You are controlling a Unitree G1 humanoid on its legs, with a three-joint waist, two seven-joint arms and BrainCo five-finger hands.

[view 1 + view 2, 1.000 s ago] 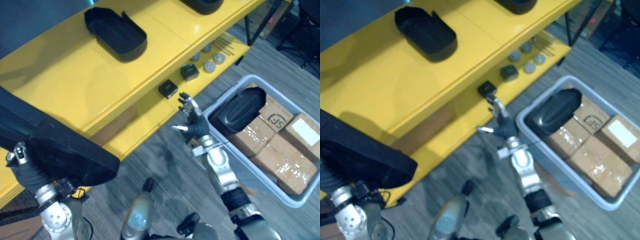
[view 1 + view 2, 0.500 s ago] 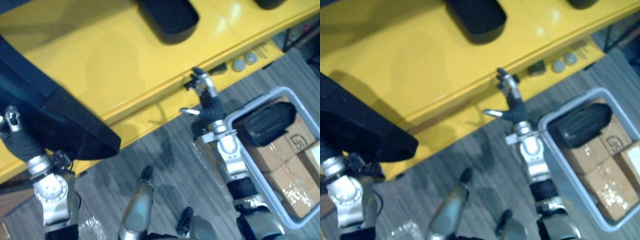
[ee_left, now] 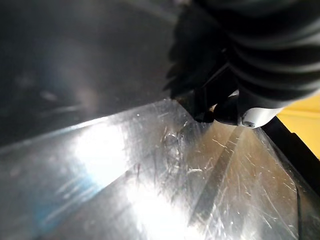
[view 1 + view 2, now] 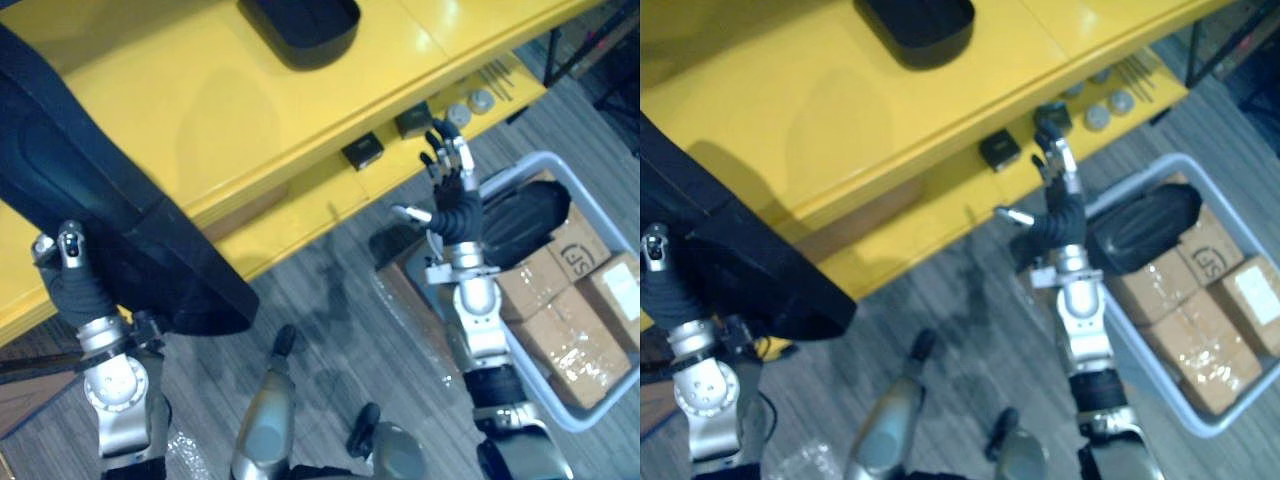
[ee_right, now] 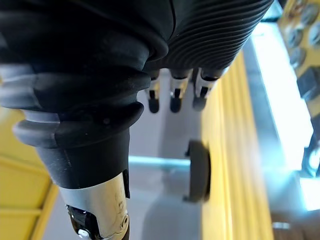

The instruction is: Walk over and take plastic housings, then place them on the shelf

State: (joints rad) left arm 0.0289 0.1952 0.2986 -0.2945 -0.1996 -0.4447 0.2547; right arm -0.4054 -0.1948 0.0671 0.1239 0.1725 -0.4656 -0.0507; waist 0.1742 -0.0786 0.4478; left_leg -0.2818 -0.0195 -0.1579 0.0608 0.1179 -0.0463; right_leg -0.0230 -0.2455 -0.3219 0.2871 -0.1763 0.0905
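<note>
The yellow shelf point(image 4: 230, 110) has two boards. On the upper one a black plastic housing point(image 4: 300, 22) lies open side up, near the far edge. The lower board point(image 4: 310, 200) carries two small black blocks point(image 4: 362, 152), four round grey discs point(image 4: 482, 100) and a few thin rods point(image 4: 500, 72). A grey bin point(image 4: 585, 422) stands on the grey striped floor point(image 4: 340, 300) just beside the shelf.
</note>
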